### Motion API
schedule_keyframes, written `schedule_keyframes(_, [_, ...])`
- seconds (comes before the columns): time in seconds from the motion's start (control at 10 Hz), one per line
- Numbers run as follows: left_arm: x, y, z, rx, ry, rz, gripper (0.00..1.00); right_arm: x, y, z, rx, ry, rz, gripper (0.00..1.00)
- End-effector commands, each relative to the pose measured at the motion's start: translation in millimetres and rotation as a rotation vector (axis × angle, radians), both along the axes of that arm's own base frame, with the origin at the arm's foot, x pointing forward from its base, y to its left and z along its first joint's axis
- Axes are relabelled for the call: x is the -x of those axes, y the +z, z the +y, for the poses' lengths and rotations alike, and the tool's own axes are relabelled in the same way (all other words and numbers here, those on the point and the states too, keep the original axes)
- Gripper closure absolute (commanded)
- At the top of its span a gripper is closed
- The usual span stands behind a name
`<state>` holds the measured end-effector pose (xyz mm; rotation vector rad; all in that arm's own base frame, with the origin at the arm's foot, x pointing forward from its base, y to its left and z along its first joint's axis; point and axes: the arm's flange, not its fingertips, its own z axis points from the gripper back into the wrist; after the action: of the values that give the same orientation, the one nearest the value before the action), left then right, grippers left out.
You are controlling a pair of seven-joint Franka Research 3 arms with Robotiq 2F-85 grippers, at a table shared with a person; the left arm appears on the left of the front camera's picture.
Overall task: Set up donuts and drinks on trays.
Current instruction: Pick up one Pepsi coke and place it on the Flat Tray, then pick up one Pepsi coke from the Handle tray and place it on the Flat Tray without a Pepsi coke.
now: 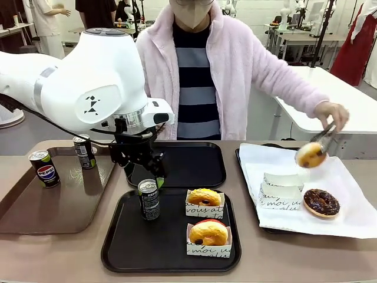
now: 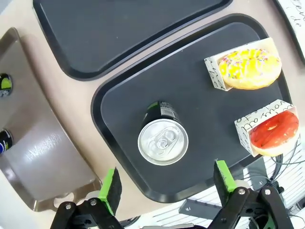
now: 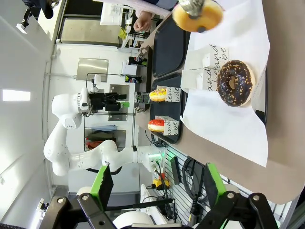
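Note:
A dark can with a silver top stands upright on the near black tray. My left gripper hangs open just above it, and the green pads are apart and clear of the can. Two donuts in white lettered sleeves sit on the same tray, a yellow sprinkled one and a red-glazed one. The far black tray is bare. My right gripper is open and holds nothing, well off from the table.
Two more cans stand on a brown tray at the left. At the right, a paper-lined tray holds a chocolate donut and empty sleeves. The person's tongs hold a glazed donut above it.

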<state>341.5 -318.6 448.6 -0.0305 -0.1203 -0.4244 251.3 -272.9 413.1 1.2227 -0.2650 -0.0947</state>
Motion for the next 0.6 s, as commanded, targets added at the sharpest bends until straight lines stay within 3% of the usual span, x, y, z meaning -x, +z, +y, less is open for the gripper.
schedule_keyframes(0.0, [0.4, 1.7, -1.9, 0.006, -0.023, -0.014, 0.00, -0.5, 0.4, -0.5, -0.011, 0.003, -0.016, 0.00])
schedule_keyframes(0.5, [0.4, 0.5, -1.0, 0.000, -0.008, -0.002, 0.00, -0.5, 0.4, -0.5, -0.011, 0.003, -0.016, 0.00])
